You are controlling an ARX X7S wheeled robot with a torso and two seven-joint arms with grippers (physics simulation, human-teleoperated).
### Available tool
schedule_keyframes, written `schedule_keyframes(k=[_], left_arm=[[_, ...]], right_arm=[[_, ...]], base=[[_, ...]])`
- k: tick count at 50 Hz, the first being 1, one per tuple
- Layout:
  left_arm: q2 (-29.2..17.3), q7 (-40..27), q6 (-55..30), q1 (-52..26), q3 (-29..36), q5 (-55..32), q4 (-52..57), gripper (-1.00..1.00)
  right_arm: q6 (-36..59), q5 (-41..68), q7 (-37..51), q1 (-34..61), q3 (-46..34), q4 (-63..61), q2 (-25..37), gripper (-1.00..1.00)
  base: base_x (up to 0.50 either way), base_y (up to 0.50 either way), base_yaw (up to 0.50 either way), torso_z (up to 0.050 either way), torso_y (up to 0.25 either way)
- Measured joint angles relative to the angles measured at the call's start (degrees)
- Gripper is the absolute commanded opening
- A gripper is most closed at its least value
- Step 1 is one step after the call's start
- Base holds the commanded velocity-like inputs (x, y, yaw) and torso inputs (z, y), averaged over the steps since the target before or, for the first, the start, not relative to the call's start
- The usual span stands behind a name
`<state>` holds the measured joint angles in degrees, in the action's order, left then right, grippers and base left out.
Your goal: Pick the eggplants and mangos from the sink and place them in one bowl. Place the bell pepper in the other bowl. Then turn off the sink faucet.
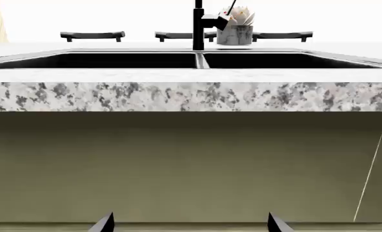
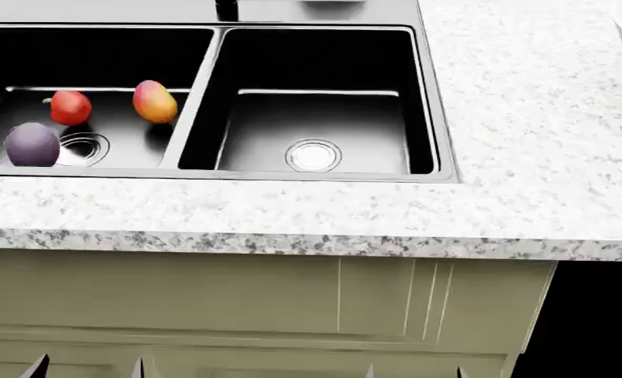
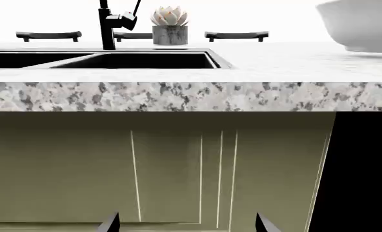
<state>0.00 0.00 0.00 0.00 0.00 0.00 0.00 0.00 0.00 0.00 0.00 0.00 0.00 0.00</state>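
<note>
Eggplant [image 2: 31, 145], bell pepper [image 2: 71, 107], mango [image 2: 154, 101] lie in sink [image 2: 201, 87] left basin. Left gripper [image 2: 88, 367], right gripper [image 2: 414, 372] spread wide, empty, low before cabinet [image 2: 238, 299]; reach not begun.

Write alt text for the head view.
A black double-basin sink set in a speckled granite countertop holds three fruits in its left basin: a dull purple eggplant, a small red bell pepper and a red-orange oval mango. The right basin holds nothing.
</note>
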Motion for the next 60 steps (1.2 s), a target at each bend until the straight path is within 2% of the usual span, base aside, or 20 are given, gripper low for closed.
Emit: schedule_keyframes(k=[28,60], left_arm=[[-3.2,-3.7,0.8,0.1,3.3,-2.9,-0.1,1.0],[-5.8,-6.3,0.6,-0.2,6.6,-4.1,-0.6,1.0]], right_arm=[[-0.6,3.9,3.6,0.3,-3.8,0.3,3.2,1.0],[-0.4,4.3,6.6,0.5,-7.4,0.0,5.9,1.0]], base=[[0.0,0.0,0.0,0.0,0.0],[0.01,0.48,0.0,0.0,0.0]])
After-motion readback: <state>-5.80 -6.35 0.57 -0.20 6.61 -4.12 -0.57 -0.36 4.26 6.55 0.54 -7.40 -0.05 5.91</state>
